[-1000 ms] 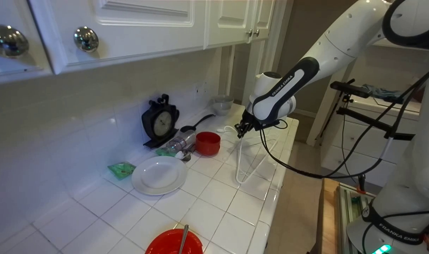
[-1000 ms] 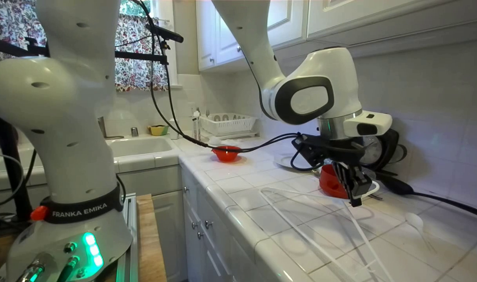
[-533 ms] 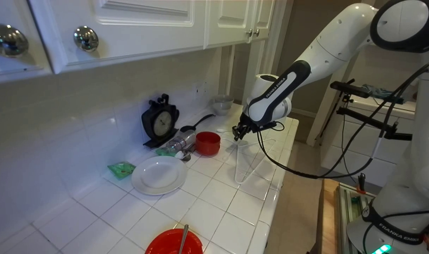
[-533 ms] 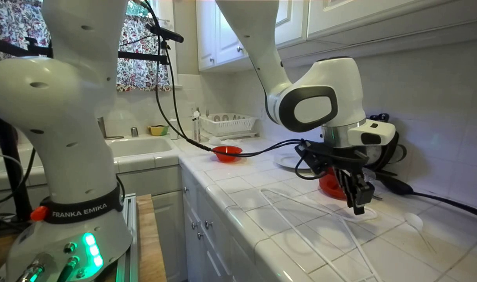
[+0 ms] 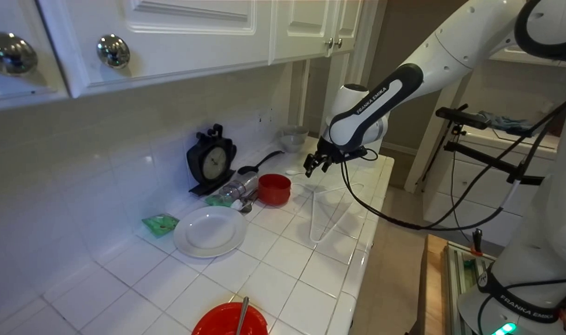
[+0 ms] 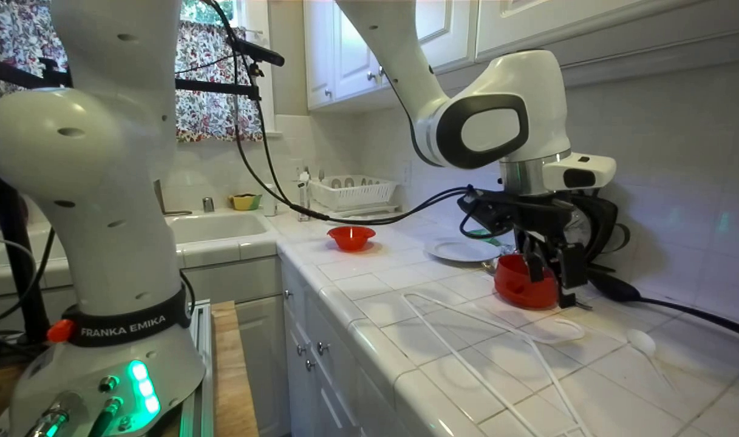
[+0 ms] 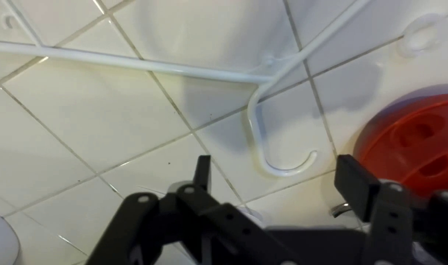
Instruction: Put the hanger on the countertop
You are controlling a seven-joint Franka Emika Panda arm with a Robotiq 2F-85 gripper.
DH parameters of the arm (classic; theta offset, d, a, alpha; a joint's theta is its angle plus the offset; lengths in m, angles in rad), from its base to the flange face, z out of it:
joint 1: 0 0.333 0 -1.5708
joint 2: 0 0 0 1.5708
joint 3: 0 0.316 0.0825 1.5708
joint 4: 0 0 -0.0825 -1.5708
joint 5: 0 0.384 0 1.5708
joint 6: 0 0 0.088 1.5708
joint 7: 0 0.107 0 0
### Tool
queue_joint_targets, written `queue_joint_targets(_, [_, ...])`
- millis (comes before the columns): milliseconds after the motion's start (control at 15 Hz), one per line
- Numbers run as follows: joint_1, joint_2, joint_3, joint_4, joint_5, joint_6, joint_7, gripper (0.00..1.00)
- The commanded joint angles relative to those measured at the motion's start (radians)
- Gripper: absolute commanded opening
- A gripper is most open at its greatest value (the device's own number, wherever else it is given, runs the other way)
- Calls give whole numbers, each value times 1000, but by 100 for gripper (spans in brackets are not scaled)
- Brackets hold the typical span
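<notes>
The thin white hanger lies flat on the white-tiled countertop, and both exterior views show it too. In the wrist view its hook points toward my gripper. My jaws stand wide apart above the counter, with nothing between the pads and no contact with the hanger. In an exterior view the gripper hovers over the hook end, in front of a red pot. Part of the hanger's far end is cut off by the frame edge there.
The red pot stands close to one finger in the wrist view. A white plate, a red bowl, a black scale-like dial, a black ladle and a white spoon are on the counter. Cabinets hang above.
A second ago my gripper was shut on the hanger near its hook, holding that end raised. The hanger came down flat, the jaws opened, and the gripper has risen away from it.
</notes>
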Motion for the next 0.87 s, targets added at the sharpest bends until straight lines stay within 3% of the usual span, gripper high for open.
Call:
queue_joint_targets(0, [55,-136,-41,-28,-92,-191,96,100])
queue_joint_targets(333, [58,-259,-2,-52,-117,-389,128,100])
queue_joint_targets(467, [56,-290,9,-60,-124,-431,69,100])
queue_joint_targets(533, [49,-231,8,-18,-95,-400,88,100])
queue_joint_targets(800, [48,-235,9,-19,-96,-406,86,100])
